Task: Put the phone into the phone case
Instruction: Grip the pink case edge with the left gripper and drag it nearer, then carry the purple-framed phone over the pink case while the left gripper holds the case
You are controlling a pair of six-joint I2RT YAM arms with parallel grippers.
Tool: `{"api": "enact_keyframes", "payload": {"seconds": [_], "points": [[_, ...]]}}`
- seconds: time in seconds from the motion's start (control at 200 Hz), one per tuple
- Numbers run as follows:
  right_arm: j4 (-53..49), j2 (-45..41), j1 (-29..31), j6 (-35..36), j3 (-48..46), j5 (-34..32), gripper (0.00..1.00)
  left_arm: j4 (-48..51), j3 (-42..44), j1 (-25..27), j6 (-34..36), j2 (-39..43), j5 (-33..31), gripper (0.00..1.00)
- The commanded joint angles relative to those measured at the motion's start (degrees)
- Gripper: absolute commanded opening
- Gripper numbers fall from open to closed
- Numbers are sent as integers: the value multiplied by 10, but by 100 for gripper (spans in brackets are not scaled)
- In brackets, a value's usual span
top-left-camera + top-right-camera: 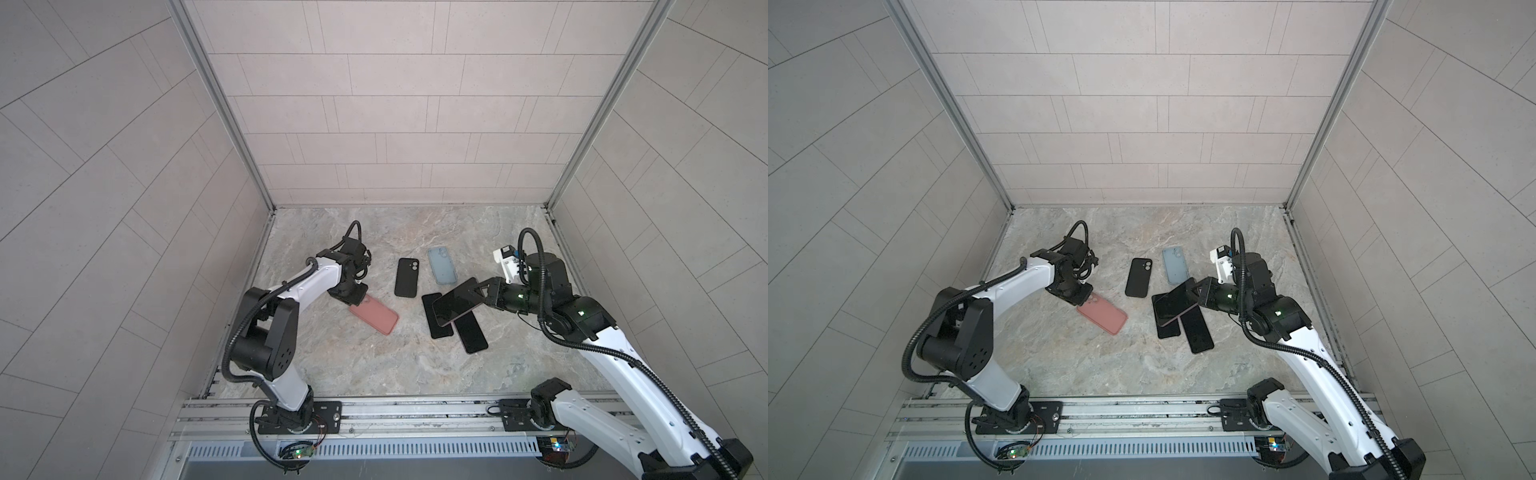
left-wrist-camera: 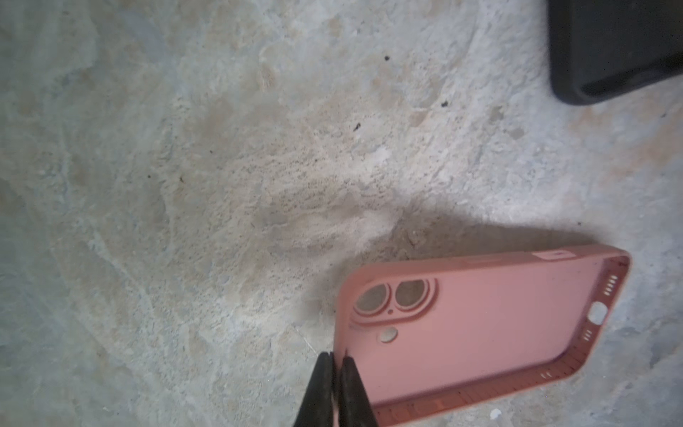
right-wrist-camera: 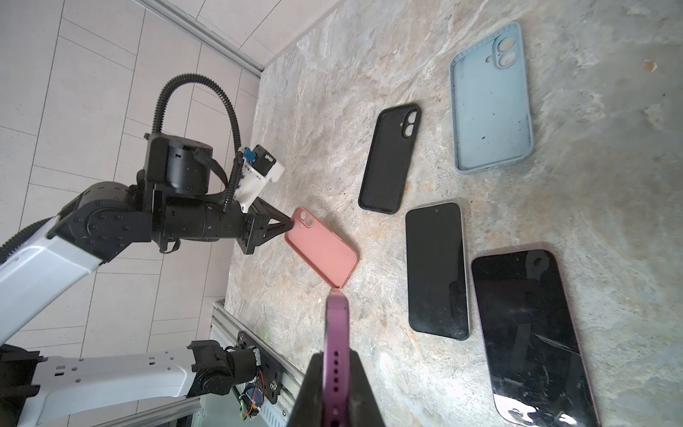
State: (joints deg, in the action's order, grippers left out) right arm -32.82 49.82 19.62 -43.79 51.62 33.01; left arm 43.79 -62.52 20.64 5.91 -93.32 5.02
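The pink phone case (image 1: 376, 318) (image 1: 1104, 318) lies open side up on the marble table, left of the middle. My left gripper (image 1: 360, 299) (image 2: 337, 356) is shut on the case's (image 2: 480, 325) side wall at the corner by its camera cut-outs. The right wrist view shows the same grip on the case (image 3: 325, 255). My right gripper (image 1: 478, 291) (image 3: 336, 364) is shut on a purple-edged phone (image 1: 455, 307) (image 1: 1177, 305) (image 3: 337, 325). It holds the phone tilted above the table, to the right of the case, screen dark.
A black case (image 1: 406, 277) (image 3: 390, 159) and a pale blue case (image 1: 442, 266) (image 3: 491, 100) lie open at the middle back. Two more dark-screened phones (image 1: 439, 328) (image 1: 471, 336) lie under and beside the held one. The enclosure walls stand close on both sides.
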Motion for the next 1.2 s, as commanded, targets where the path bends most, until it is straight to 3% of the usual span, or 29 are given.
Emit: {"api": "enact_keyframes", "payload": {"seconds": [0.0, 0.145, 0.305, 0.46, 0.545, 0.655, 0.841, 1.196], "points": [[12, -15, 2, -14, 2, 0, 0, 12, 27, 37, -31, 28, 25, 8], [46, -28, 4, -55, -31, 14, 0, -29, 76, 85, -125, 62, 49, 10], [105, -40, 22, -113, -86, 6, 0, -114, 155, 99, -259, 113, 51, 13], [200, -35, 94, -193, -144, -46, 0, -178, 223, 108, -359, 164, 36, 15], [262, -22, 144, -234, -179, -78, 0, -205, 247, 113, -392, 192, 42, 22], [338, -13, 203, -286, -217, -143, 0, -219, 259, 116, -405, 241, 38, 34], [415, -2, 254, -353, -268, -242, 0, -264, 279, 110, -395, 307, -1, 38], [569, 96, 314, -412, -294, -303, 0, -308, 310, 96, -402, 301, 31, 43]]}}
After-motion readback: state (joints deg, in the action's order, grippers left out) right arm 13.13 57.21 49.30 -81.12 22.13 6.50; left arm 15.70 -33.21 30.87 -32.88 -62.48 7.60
